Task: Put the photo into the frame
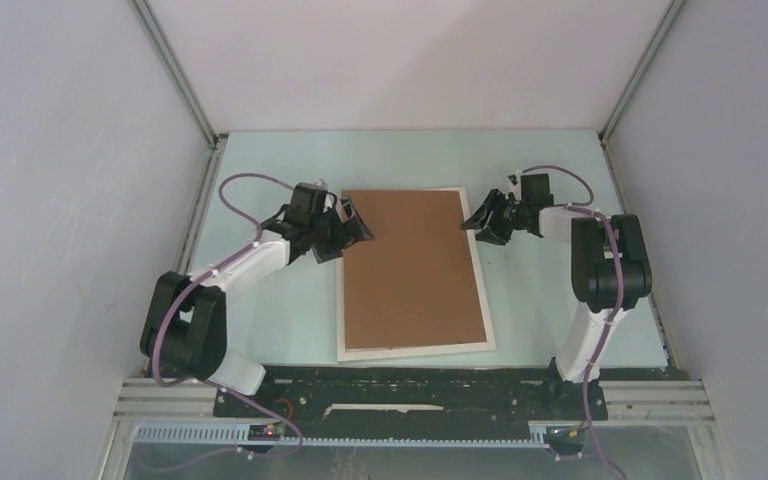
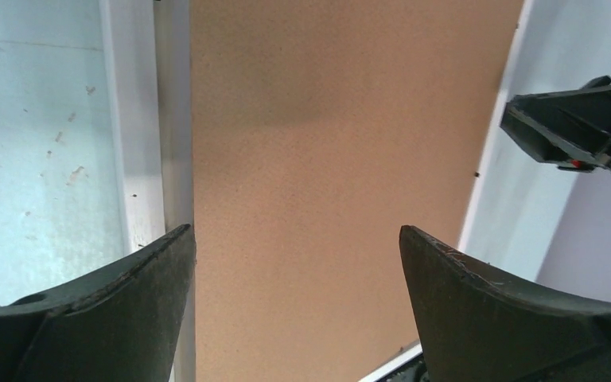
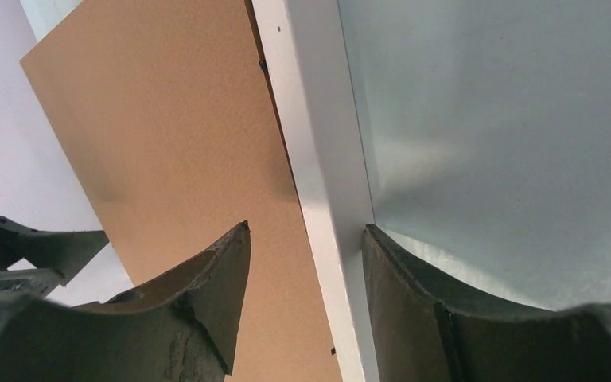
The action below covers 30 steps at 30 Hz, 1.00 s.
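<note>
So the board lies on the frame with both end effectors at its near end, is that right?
Not quite: the top view shows the left end effector and right end effector at the board's far end; it does lie on the frame.

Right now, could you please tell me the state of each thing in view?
Board: tilted on the frame, left edge raised, brown side up.
Frame: lying flat, mostly covered by the board.
Left gripper: jaws wide open, empty.
Right gripper: jaws part open, at the frame's edge.
Photo: not in view.
</note>
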Each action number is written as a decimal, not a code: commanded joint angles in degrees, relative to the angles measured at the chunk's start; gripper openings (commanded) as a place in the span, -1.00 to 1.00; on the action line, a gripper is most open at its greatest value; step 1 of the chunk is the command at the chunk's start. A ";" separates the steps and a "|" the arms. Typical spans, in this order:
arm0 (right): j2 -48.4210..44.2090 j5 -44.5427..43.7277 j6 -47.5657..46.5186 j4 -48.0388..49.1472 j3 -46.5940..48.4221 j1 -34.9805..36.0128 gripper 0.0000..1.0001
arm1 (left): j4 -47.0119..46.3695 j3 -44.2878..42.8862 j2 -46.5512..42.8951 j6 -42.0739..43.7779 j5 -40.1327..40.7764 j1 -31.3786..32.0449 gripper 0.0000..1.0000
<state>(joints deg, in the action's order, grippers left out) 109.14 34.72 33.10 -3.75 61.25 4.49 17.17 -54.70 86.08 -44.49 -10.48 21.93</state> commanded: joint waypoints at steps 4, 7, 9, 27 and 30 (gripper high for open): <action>0.59 5.84 2.15 2.76 0.32 2.00 0.16 | -15.37 4.26 -6.20 -11.35 -12.40 1.63 0.34; 0.55 5.99 2.08 2.61 0.27 2.01 0.14 | -20.27 6.51 -7.55 -16.06 -13.78 1.53 0.23; 0.46 5.96 2.07 2.59 0.21 2.01 0.14 | -24.39 8.54 -8.97 -19.27 -14.14 1.48 0.15; 0.64 5.79 2.08 2.63 0.10 2.36 0.13 | -50.83 19.26 -16.27 -29.50 -11.81 1.54 -0.12; 0.71 5.85 2.08 2.93 -0.24 2.36 0.13 | -51.87 18.98 -15.64 -29.59 -12.28 1.74 -0.14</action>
<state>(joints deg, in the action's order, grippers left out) 109.34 30.24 33.01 0.21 61.25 3.36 -20.49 -36.07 70.57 -68.38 -14.87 21.50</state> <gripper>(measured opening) 0.574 0.944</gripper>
